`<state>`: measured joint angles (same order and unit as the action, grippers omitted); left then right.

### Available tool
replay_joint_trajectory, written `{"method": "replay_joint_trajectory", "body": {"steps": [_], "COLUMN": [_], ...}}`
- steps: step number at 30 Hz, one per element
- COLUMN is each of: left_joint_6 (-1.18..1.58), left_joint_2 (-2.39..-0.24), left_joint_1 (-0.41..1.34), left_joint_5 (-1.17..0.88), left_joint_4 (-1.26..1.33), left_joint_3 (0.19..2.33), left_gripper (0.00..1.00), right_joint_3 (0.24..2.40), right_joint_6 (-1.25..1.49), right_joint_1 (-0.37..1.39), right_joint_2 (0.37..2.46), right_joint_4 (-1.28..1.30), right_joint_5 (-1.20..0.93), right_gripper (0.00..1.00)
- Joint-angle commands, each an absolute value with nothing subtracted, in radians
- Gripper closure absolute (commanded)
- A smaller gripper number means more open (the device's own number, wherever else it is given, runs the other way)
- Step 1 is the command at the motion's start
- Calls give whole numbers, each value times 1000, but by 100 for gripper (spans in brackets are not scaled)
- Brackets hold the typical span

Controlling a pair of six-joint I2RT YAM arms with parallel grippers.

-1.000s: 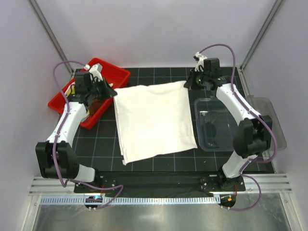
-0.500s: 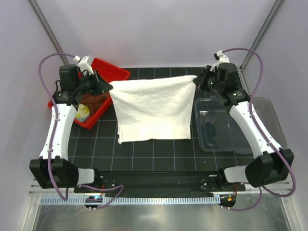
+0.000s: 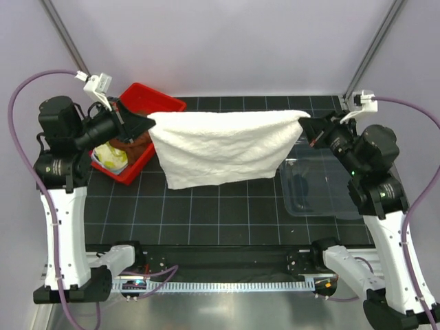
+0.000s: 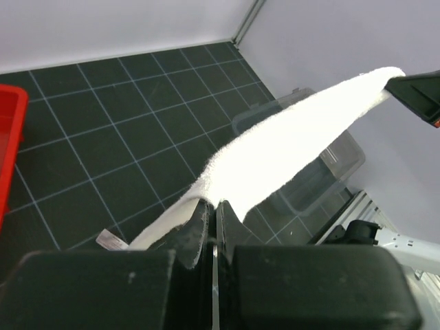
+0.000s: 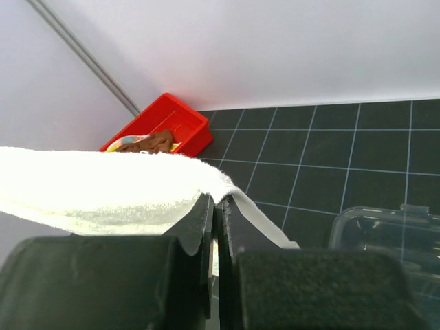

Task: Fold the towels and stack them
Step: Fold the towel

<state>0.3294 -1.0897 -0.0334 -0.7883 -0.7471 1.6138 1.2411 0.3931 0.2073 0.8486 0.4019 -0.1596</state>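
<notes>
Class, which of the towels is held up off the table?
The large white towel, stretched in the air between the left gripper and right gripper; the brown towel and yellow-green towel lie in the red tray.

A red plastic tray [image 3: 165, 100] sits far left on the black gridded mat [image 3: 220, 206]. A clear plastic bin [image 3: 313, 196] (rectangular) sits right.

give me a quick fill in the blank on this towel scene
The white towel is stretched between the left gripper and right gripper, each pinching one ____ of it. The brown towel lies in the ____ tray. The clear bin stands on the robot's ____ side.
Missing words: corner, red, right.
</notes>
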Motion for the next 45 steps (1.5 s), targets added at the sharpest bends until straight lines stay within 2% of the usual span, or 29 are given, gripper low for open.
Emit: {"method": "replay_joint_trajectory", "body": {"steps": [1, 8, 15, 17, 20, 26, 37, 45], "left_joint_6": [298, 298, 285, 291, 308, 314, 362, 376], "left_joint_2": [-1027, -879, -939, -965, -939, -844, -588, -610], "left_joint_1": [-41, -41, -41, -41, -41, -43, -9, 49], "left_joint_5": [-760, -655, -442, -439, -463, -491, -500, -339], "left_joint_4": [-893, -880, -934, -895, -750, -667, -721, -811], "left_joint_3": [1642, 1528, 1505, 1500, 1463, 1454, 1356, 1447], "left_gripper": [100, 100, 100, 100, 100, 100, 100, 100], "right_joint_3": [1241, 1198, 1129, 1126, 1104, 1189, 1160, 1206], "right_joint_6": [406, 455, 471, 453, 449, 454, 509, 477], "right_joint_1": [202, 202, 201, 202, 204, 210, 219, 221], "right_joint_2": [781, 706, 790, 860, 859, 876, 562, 551], "right_joint_4": [428, 419, 333, 292, 184, 278, 437, 476], "right_joint_5": [-199, -360, -388, -391, -394, -397, -439, -428], "right_gripper": [99, 99, 99, 99, 99, 99, 99, 99]}}
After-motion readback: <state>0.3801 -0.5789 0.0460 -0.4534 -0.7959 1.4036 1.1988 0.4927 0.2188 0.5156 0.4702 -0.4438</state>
